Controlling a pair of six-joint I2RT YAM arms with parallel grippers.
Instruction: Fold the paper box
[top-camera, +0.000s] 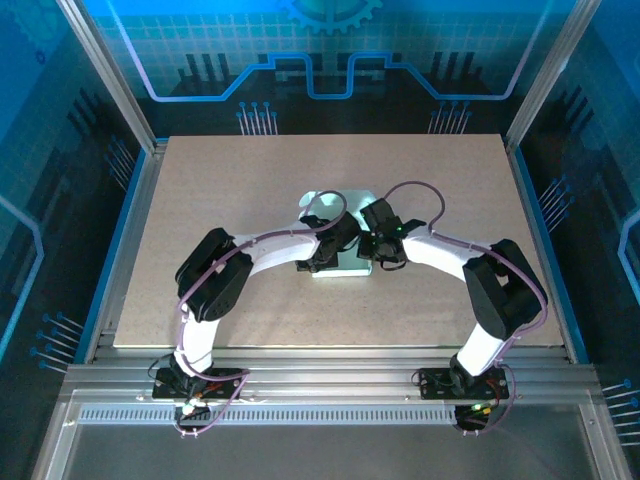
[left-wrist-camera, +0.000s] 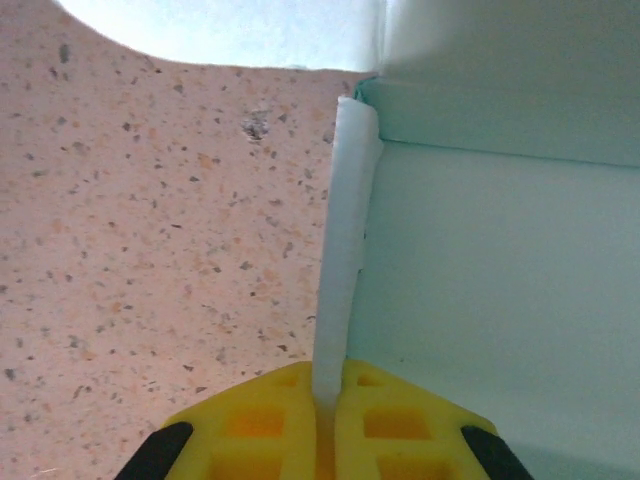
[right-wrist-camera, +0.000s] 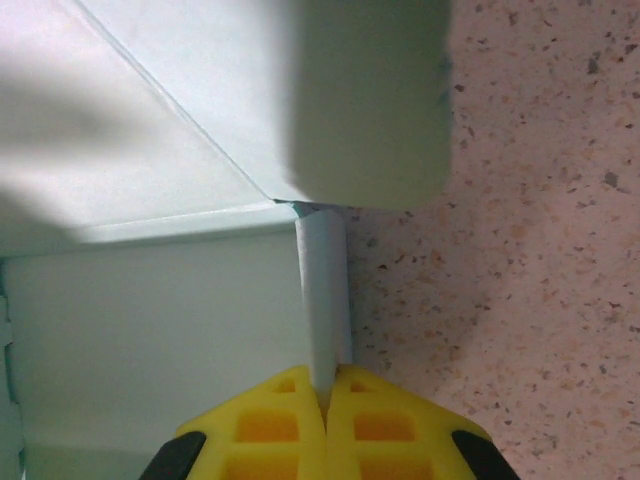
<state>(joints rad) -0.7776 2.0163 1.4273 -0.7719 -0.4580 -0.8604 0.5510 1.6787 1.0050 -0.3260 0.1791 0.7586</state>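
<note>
**Ana:** While both arms lean in over the middle of the worktop (top-camera: 200, 180), where is the paper box (top-camera: 352, 199)?

**Ben:** Seen from above, it sits between the two sets of jaws, largely covered by the wrists.

**Ana:** Start on the left. How do the left jaws stand?

**Ben:** Closed on card. In the left wrist view the yellow left fingertips (left-wrist-camera: 270, 425) meet on the near end of the left wall (left-wrist-camera: 342, 250), a thin upright strip of the box seen edge-on.

**Ana:** And around them?

**Ben:** Left of the jaws is speckled worktop. Right of them is the pale mint floor panel, with another raised wall across its far side. Ahead and to the left, a rounded flap (left-wrist-camera: 230, 30) shows.

**Ana:** Now the right jaws?

**Ben:** Also pinched together. The right fingertips (right-wrist-camera: 270, 430) clamp the right wall (right-wrist-camera: 322, 290), upright and edge-on.

**Ana:** Where is the box from there?

**Ben:** The floor panel is left of the jaws and the speckled worktop is right of them. Ahead is a shaded flap (right-wrist-camera: 370, 100) with rounded corners. I cannot tell whether it lies flat.
</note>
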